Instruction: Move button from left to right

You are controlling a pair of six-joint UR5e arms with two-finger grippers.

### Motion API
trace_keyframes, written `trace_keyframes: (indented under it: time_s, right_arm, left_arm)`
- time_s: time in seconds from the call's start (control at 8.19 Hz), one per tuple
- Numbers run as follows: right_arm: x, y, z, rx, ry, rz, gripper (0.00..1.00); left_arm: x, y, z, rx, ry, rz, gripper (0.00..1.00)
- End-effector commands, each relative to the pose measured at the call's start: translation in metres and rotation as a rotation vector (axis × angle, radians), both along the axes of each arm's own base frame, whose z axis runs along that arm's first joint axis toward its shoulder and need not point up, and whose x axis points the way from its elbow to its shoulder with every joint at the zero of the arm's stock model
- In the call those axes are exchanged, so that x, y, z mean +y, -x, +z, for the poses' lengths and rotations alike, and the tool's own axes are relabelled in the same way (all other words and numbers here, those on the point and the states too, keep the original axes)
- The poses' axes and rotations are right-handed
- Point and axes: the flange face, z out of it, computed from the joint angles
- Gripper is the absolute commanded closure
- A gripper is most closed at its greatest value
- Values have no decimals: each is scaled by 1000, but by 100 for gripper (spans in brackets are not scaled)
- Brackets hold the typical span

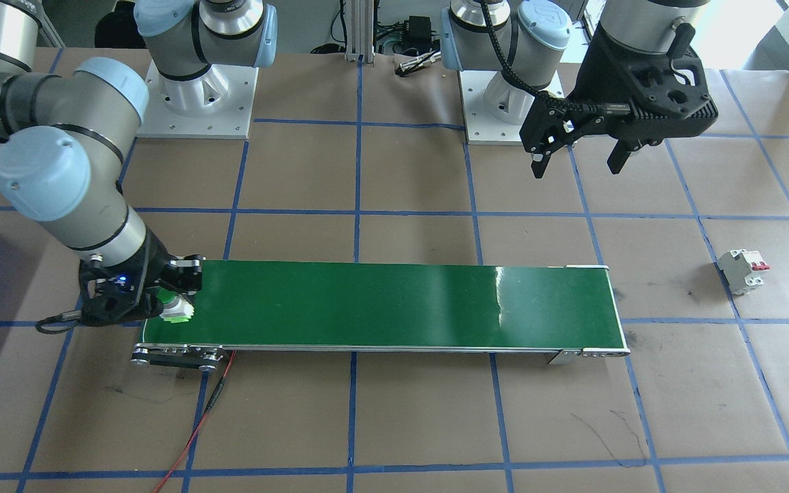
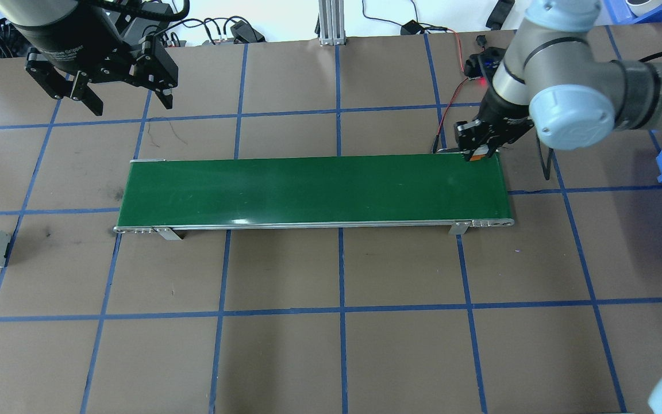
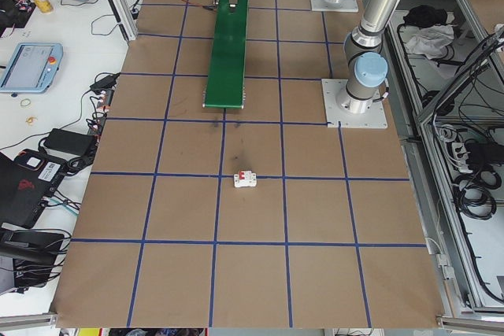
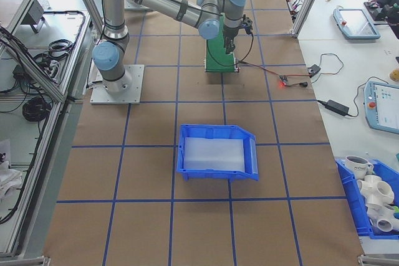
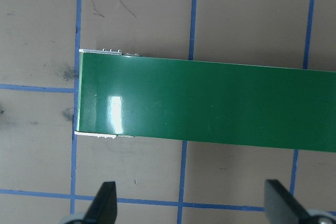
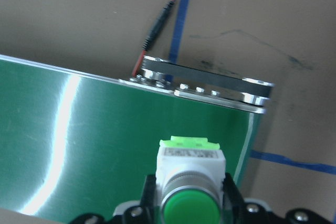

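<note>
The button [image 6: 190, 182], with a round green cap, silver collar and white body, sits between the fingers of my right gripper [image 6: 190, 199], which is shut on it. In the front-facing view the button [image 1: 177, 309] is low over the right-arm end of the green conveyor belt [image 1: 394, 305]; whether it touches the belt I cannot tell. From overhead the right gripper [image 2: 477, 150] hides part of the button. My left gripper [image 1: 576, 161] hangs open and empty behind the belt's other end, its fingertips [image 5: 105, 198] wide apart in the left wrist view.
A white circuit breaker with red levers [image 1: 744, 270] lies on the brown table beyond the belt's left-arm end. A blue bin [image 4: 215, 154] stands past the right-arm end. A red wire [image 1: 196, 431] runs from the belt's motor end.
</note>
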Motion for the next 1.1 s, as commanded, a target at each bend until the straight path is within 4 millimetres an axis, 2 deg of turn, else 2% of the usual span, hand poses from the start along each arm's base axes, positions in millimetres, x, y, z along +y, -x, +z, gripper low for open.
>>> trace_keyframes:
  time_s: [0.0,0.12,0.37,0.73,0.85,0.98]
  right_arm:
    - [7,129,54,93,-5,268,100]
    - [15,175,68,112,14,403,100]
    - [39,277,72,113,24,568,100]
    - [86,410,69,168,34,905,100]
    - [91,450,43,188,43,975,100]
    - [94,486,8,179,61,1062,100]
  left_arm:
    - [1,0,1,0,1,5,0]
    - [1,0,1,1,1,6,0]
    - [1,0,1,-1,3,6,0]
    - [1,0,1,-1,3,6,0]
    - [1,0,1,-1,3,6,0]
    - [1,0,1,-1,3,6,0]
